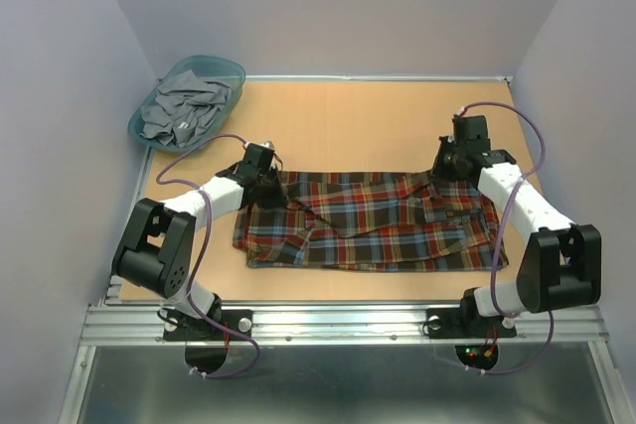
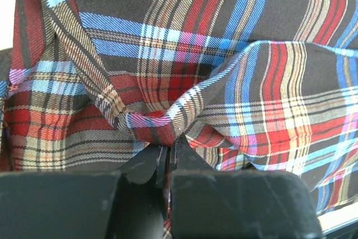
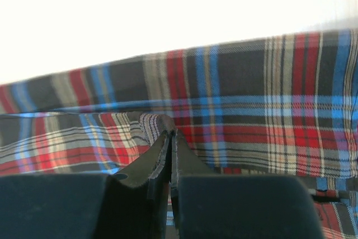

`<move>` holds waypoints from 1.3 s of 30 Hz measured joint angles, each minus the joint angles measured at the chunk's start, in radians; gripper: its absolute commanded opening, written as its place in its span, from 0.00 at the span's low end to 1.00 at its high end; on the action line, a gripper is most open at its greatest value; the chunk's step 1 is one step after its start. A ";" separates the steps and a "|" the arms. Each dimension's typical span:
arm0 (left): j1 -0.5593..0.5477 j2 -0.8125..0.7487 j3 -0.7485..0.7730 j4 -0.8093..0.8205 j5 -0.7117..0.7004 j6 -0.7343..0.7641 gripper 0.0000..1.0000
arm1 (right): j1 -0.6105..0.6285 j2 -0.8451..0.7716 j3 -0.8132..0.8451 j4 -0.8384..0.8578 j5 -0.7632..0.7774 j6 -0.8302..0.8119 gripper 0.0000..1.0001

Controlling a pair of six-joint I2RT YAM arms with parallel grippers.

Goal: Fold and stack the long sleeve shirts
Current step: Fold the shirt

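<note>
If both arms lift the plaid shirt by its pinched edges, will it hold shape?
Probably sags: the plaid flannel shirt bunches into soft folds at the left fingers. Likely to droop mid-span between them and the right fingers, being wide and thin.

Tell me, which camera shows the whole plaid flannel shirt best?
The top external view: the red, brown and navy plaid flannel shirt lies spread on the tan table, seen nearly whole. The wrist views show only close patches of its cloth, pinched in the left pincer and the right pincer.
</note>
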 measured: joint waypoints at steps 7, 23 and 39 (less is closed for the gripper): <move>0.012 0.000 -0.005 -0.004 0.018 0.049 0.13 | 0.000 -0.087 0.089 -0.012 -0.138 -0.004 0.06; 0.060 -0.262 0.005 -0.038 -0.039 0.071 0.73 | 0.042 -0.278 0.182 -0.023 -0.751 0.007 0.05; 0.057 0.188 0.301 0.013 0.024 0.088 0.46 | 0.127 -0.357 0.064 -0.081 -0.832 0.012 0.05</move>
